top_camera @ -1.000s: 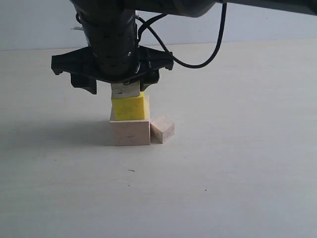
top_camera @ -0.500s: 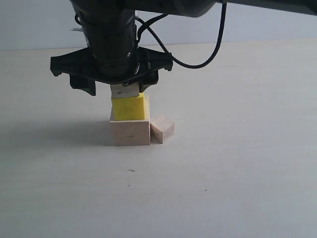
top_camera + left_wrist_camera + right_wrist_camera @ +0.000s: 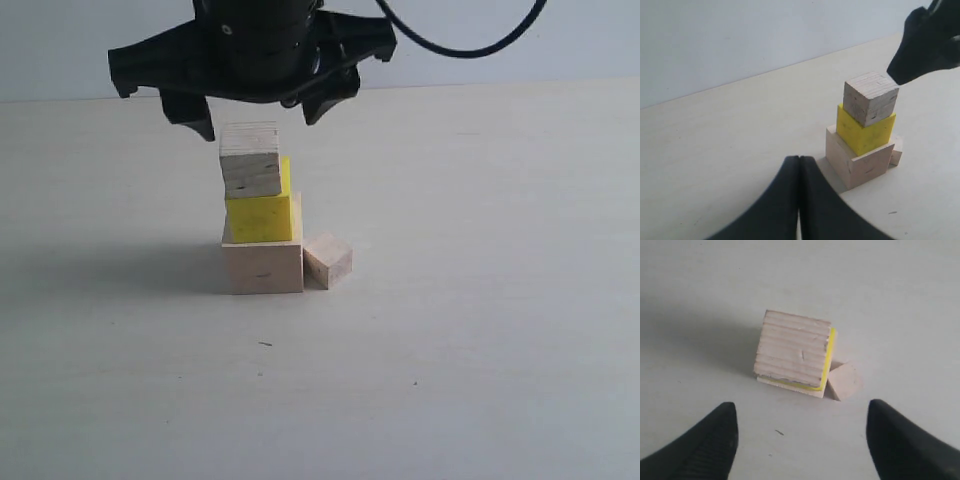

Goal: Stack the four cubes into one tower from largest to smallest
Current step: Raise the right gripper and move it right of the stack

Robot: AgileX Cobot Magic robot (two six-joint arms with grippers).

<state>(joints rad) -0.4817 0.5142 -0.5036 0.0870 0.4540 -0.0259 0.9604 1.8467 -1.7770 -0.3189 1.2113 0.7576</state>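
A three-cube tower stands on the table: a large pale wood cube (image 3: 263, 267) at the bottom, a yellow cube (image 3: 262, 215) on it, and a small pale wood cube (image 3: 250, 160) on top, slightly turned. Another small pale cube (image 3: 328, 260) lies on the table against the large one's right side. My right gripper (image 3: 258, 115) hovers open just above the tower, holding nothing. From its wrist view the top cube (image 3: 792, 350) and the loose cube (image 3: 845, 381) lie beyond the spread jaws (image 3: 801, 407). My left gripper (image 3: 799, 159) is shut and empty, a short way from the tower (image 3: 862, 134).
The pale table (image 3: 480, 330) stretches around the tower to a light wall behind. The right arm's black cable (image 3: 470, 50) loops above the table at the back. One right finger (image 3: 925, 45) shows in the left wrist view beside the top cube.
The right gripper has risen off the small pale cube, leaving it resting on the yellow cube. The cubes below have not moved.
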